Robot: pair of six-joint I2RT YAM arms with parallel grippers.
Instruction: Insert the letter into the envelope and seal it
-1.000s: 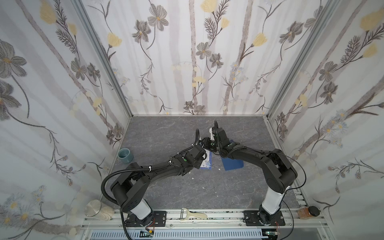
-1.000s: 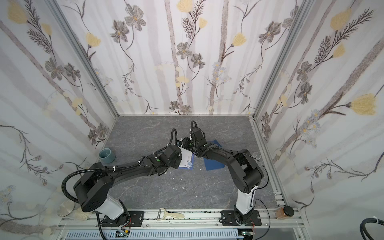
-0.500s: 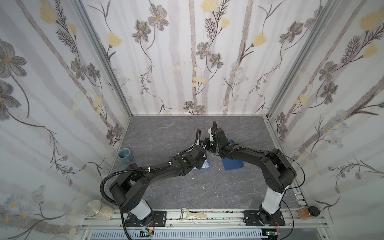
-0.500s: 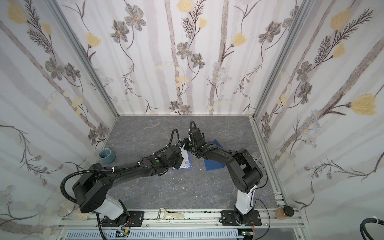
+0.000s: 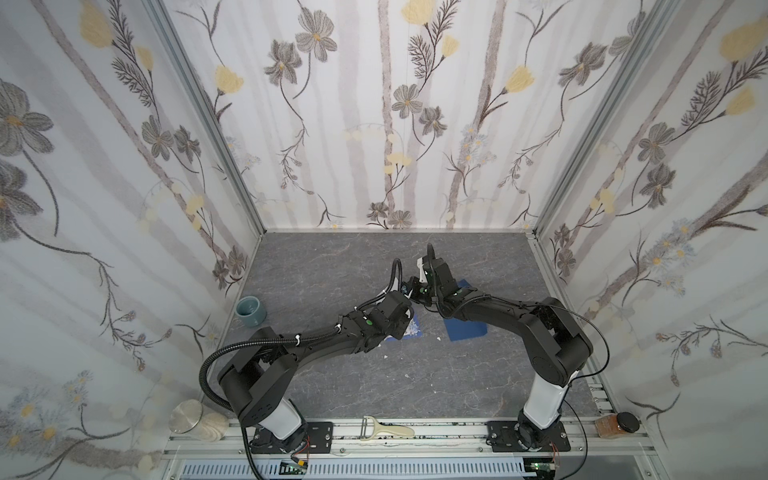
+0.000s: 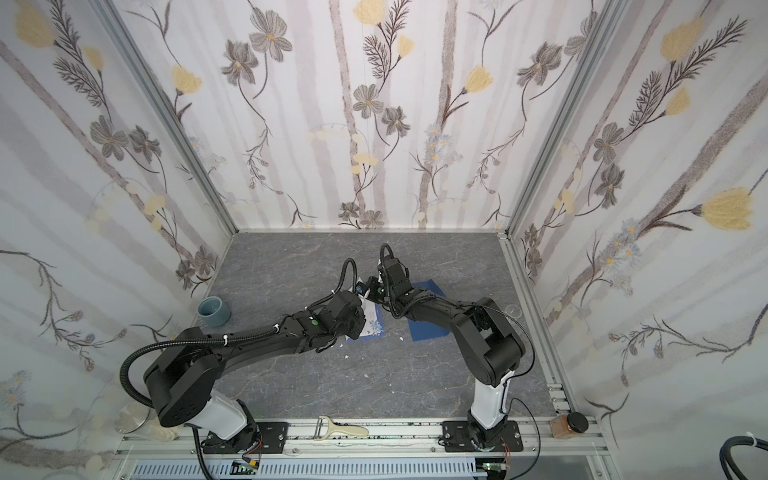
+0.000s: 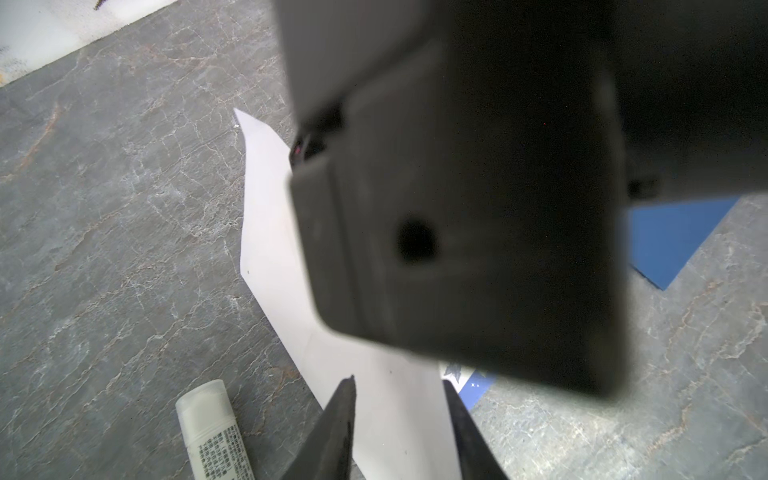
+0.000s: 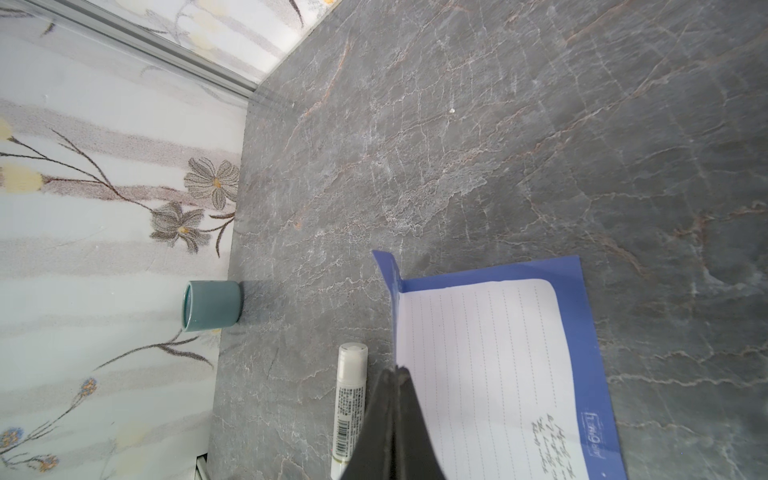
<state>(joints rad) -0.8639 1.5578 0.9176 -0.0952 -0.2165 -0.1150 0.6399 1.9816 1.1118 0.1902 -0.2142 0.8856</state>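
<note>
- A peeler lies on the front rail, off the grey table.
- The left pincer is released: its two fingers stand apart, with the plain white back of the letter in the gap.
- The right pincer is clenched on the letter's side edge. The sheet is partly raised off the table near its middle, and the right wrist view shows its lined face.
- A white glue stick lies just beside the letter.
- The navy envelope lies flat under the right arm, right of the letter in both top views.
- A teal cup stands by the left wall.
</note>
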